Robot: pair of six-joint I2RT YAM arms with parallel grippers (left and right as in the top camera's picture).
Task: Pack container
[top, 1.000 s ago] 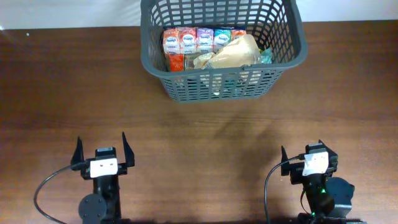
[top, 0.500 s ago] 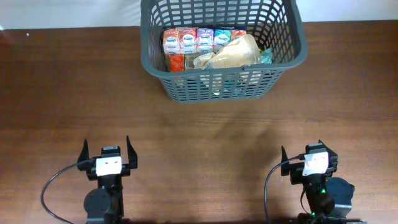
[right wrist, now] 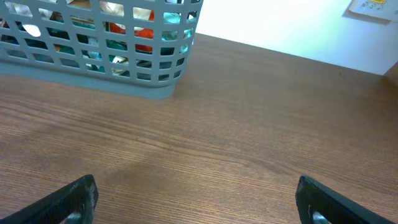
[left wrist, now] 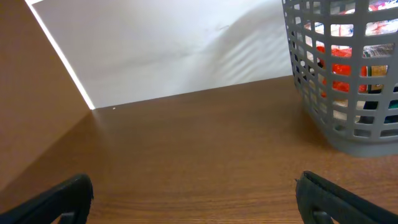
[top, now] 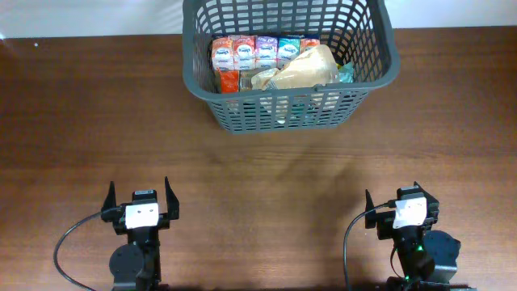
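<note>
The dark grey lattice basket (top: pixel 380 77) stands at the far middle of the brown table. It holds a row of small coloured cartons (top: pixel 257 52) and a beige bag (top: pixel 307 69). The basket also shows in the left wrist view (left wrist: pixel 339 93) and in the right wrist view (right wrist: pixel 124 59). My left gripper (top: pixel 139 194) is open and empty at the near left, well above the table (left wrist: pixel 193 193). My right gripper (top: pixel 392 199) is open and empty at the near right (right wrist: pixel 196 199). Both are well apart from the basket.
A white wall (left wrist: pixel 174 43) runs behind the table's far edge. Bare wood table (top: pixel 266 186) lies between the grippers and the basket. Black cables (top: pixel 69 242) loop beside each arm base.
My left gripper has moved down slightly, then stopped. The right arm and the basket have not moved.
</note>
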